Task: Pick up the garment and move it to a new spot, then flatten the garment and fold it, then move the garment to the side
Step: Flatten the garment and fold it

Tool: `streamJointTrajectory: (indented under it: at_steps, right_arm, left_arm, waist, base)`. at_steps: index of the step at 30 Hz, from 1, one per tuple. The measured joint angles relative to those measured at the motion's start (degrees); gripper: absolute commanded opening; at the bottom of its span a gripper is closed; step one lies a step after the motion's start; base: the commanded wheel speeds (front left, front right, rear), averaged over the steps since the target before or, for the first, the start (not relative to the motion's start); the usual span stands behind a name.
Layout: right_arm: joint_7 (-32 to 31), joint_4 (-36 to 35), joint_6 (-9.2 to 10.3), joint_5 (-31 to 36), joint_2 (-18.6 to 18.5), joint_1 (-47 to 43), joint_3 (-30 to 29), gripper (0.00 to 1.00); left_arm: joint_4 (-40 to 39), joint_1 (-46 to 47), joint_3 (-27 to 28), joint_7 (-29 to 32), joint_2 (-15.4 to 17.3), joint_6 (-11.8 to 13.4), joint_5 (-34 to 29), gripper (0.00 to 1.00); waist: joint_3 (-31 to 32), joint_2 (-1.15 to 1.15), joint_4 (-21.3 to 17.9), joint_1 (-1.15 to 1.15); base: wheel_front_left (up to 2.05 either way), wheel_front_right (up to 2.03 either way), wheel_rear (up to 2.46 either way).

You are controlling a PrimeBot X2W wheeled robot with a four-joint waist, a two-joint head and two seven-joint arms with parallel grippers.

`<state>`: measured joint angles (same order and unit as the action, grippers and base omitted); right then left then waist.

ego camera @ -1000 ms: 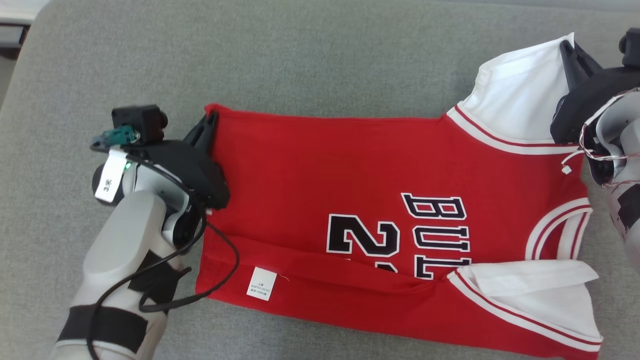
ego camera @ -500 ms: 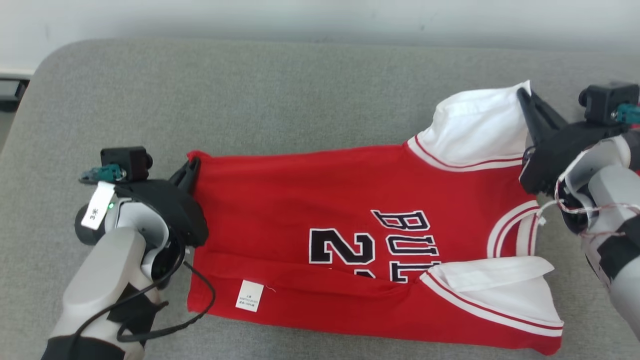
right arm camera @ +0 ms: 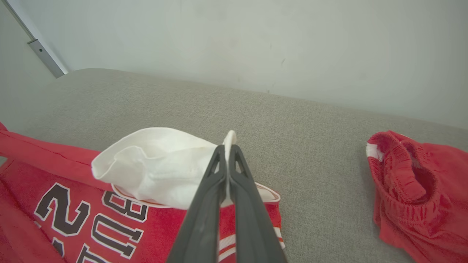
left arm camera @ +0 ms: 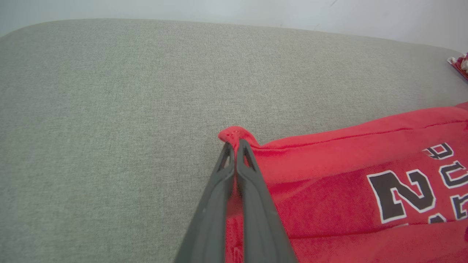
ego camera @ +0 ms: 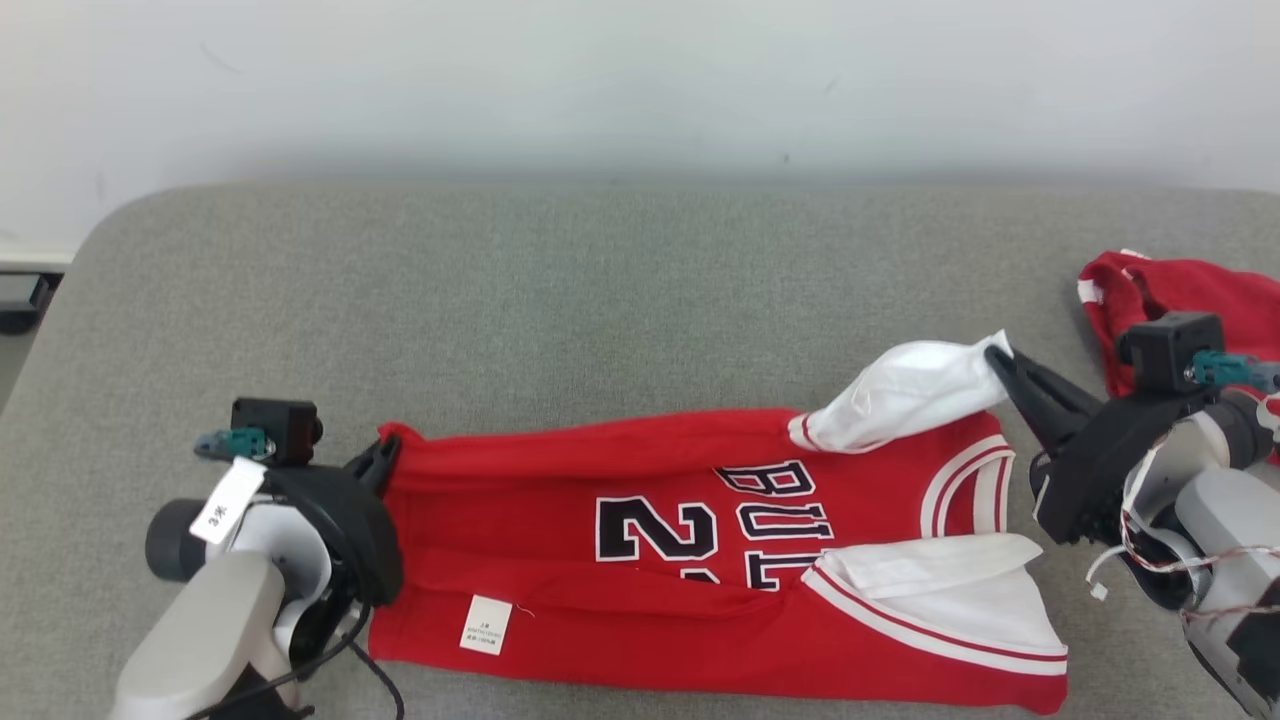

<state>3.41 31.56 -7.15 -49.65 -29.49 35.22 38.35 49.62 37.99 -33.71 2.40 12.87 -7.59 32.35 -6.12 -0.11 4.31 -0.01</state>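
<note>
The red jersey (ego camera: 640,470) lies across the lower middle of the head view on the grey fabric-covered tabletop (ego camera: 600,300). Its long axis runs left to right, hem at the left, shoulders at the right, so the black "BUL" and "2" read sideways with their tops toward the right. The edge along the bottom of the frame is folded up over the front, and a white label (ego camera: 486,625) shows on it.

My left gripper (ego camera: 385,455) is clenched on the upper hem corner at the left. My right gripper (ego camera: 1000,352) is pinched on the tip of the upper white sleeve (ego camera: 900,395), holding it raised off the surface. The lower white sleeve (ego camera: 950,590) lies flat. A crumpled pair of red shorts (ego camera: 1190,290) sits at the right edge, apart from the jersey.
</note>
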Motion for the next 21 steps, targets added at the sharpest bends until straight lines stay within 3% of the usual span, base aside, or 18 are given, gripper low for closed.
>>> streamJointTrajectory:
  at_steps: [10, 17, 21]
  right_arm:
    - [-6.0, -11.5, -0.01, -7.7, -6.5, -7.2, 5.9, 0.00]
    - [-10.2, -15.3, 0.00, -10.2, -9.7, -9.0, 8.1, 0.00]
    - [-12.2, -15.7, 0.00, -10.8, -10.9, -9.3, 8.8, 0.00]
  left_arm:
    - [-2.2, -4.6, -0.5, 0.9, 2.1, 0.0, 2.0, 0.00]
    - [-3.5, -5.6, -1.1, 1.7, 3.2, 0.0, 2.5, 0.00]
    - [-3.7, -7.1, -4.6, 3.7, 3.5, 0.0, -0.1, 0.00]
  waist:
    - [3.5, 0.00, -1.4, 0.00]
    - [3.6, 0.00, -2.2, 0.01]
    - [3.0, 0.01, -2.6, 0.01]
  base:
    - [0.00, 0.00, 0.00]
    - [0.00, 0.00, 0.00]
    - [0.00, 0.00, 0.00]
